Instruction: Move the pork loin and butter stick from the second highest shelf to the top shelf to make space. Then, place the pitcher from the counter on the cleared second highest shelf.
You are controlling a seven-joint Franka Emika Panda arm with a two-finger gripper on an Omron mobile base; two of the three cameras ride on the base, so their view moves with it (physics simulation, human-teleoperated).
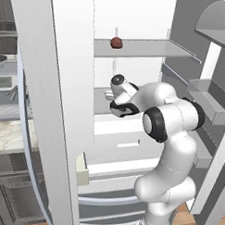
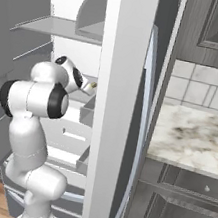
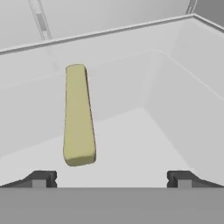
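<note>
In the hand view, the butter (image 3: 78,116) lay on the pale shelf (image 3: 131,144) ahead of the gripper (image 3: 111,178), left of the midline between the two tips. Its near end sat just above and to the right of the left fingertip (image 3: 41,178), inside the gap, and well apart from the right tip. The fingers stood wide apart with nothing between them and touched nothing.

The butter's long axis ran away from the hand, near end low in that view and far end higher, leaning a little leftward as it receded. It lay flat, with the shelf's back wall behind it and a side wall to the right.

The left base view showed what the hand view could not: the pork loin (image 1: 116,42) sat on the top shelf (image 1: 149,49), near its left end, above the arm. Below it the arm's wrist reached in over the second shelf (image 1: 102,93), the hand itself in view at the end of the arm. At the far left a strip of marble counter (image 1: 9,135) showed beyond the open fridge door (image 1: 54,107).

The right base view gave the arm from the other side, bent toward the fridge interior, and a wider stretch of counter on the right. A small end of the butter showed there, just beyond the gripper.
</note>
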